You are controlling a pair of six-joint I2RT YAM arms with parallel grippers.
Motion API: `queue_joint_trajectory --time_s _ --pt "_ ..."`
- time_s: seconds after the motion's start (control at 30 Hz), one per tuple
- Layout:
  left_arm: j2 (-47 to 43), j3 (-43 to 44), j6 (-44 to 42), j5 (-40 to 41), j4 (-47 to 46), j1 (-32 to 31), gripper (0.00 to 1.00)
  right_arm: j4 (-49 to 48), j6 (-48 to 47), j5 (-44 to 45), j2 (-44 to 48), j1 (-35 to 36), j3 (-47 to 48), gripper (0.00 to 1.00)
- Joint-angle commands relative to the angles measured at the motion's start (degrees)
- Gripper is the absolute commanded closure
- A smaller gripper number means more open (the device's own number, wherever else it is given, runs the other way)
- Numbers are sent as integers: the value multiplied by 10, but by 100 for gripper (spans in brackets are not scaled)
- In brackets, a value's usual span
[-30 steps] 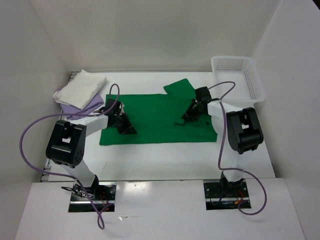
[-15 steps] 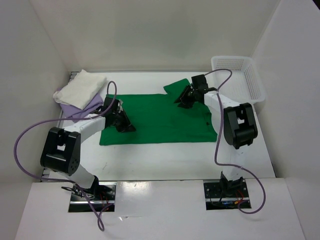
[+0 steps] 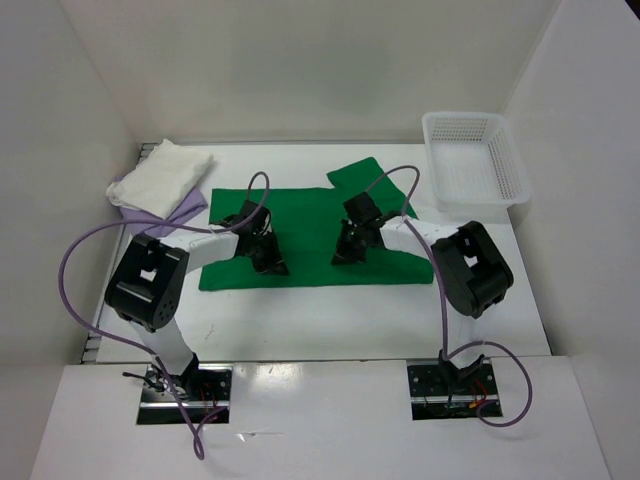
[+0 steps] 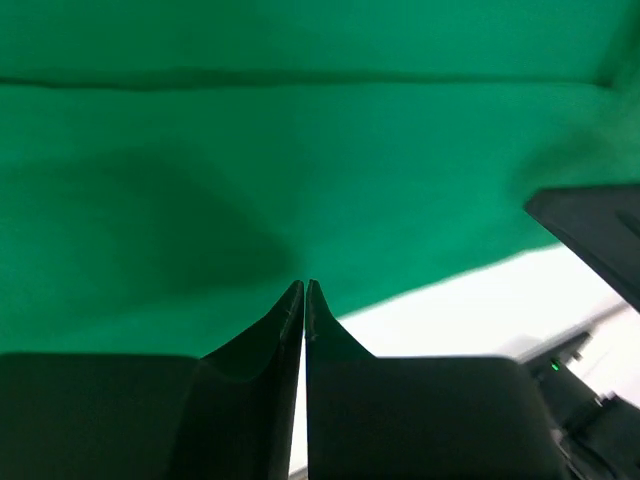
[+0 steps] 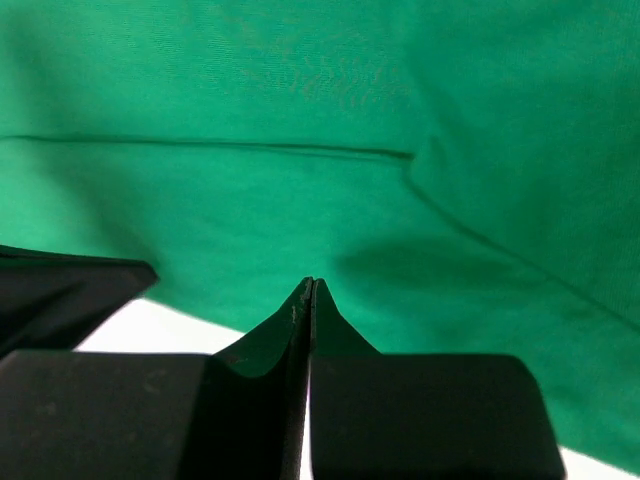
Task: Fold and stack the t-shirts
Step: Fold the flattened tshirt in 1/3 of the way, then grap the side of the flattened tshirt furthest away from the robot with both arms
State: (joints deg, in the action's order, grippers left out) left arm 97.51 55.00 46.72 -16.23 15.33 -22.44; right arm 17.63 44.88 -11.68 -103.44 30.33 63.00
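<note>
The left gripper and right gripper, each with its 2 fingers pressed together on nothing visible, hang low over the green shirt spread mid-table, with the cream shirt atop the lavender shirt far left.

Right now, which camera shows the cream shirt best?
The top external view: the cream shirt sits folded on the lavender shirt at the far left. Neither wrist view shows it; both mostly show the green shirt.

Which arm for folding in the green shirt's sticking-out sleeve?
Right. The right gripper sits just below the sleeve in the top view; the left gripper is farther off, toward the other end of the shirt.
</note>
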Motion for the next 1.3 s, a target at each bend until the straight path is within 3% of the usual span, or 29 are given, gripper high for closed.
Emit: queue_joint_trajectory --time_s 0.0,0.13,0.37,0.57,0.77,0.87,1.0,1.13,1.27 --pt "29 2 0 23 2 17 94 -4 -18 45 -16 4 -4 100" --pt "36 -52 0 9 19 32 96 -4 -18 57 -15 18 -43 100" --pt "-51 -154 33 -40 37 21 96 14 -7 60 25 79 -117 100" --pt "-118 -181 38 -94 69 21 96 33 17 36 92 99 -135 100" --pt "-145 -15 1 -8 103 89 90 66 -1 49 117 90 -31 91" --pt "-78 81 -18 42 97 156 86 53 -12 39 112 61 -4 90" --pt "2 169 -37 105 50 240 73 43 -37 39 77 36 26 90" --pt "98 263 -69 145 65 282 73 35 -50 9 64 22 49 90" --pt "149 290 -80 187 72 295 75 35 -62 -4 59 11 64 90"
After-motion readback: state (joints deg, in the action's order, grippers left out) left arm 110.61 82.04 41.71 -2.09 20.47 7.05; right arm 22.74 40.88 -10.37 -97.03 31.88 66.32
